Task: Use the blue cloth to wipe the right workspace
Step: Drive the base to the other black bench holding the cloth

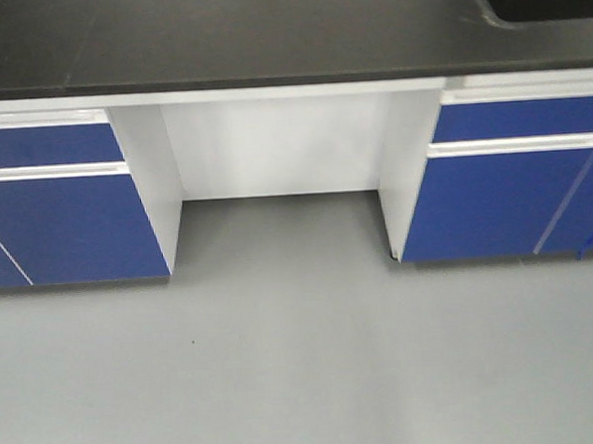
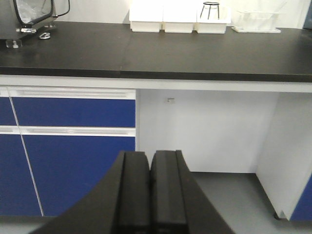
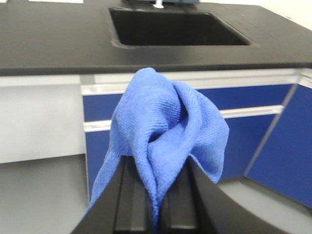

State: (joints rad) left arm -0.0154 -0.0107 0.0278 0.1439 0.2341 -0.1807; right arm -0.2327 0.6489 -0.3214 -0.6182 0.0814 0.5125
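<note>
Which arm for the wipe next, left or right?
Right. The right gripper is shut on the blue cloth, facing the countertop by the sink. The left gripper is shut with no cloth.

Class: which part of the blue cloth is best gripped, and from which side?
On the blue cloth, the gathered lower-middle fold, from the camera side, where the right gripper pinches it: it bunches thick there, while the edges hang loose.

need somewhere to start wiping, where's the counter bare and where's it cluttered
Bare: black counter left of the sink, and the strip right of it. Crowded: the back edge in the left wrist view, with white bins and a machine.
</note>
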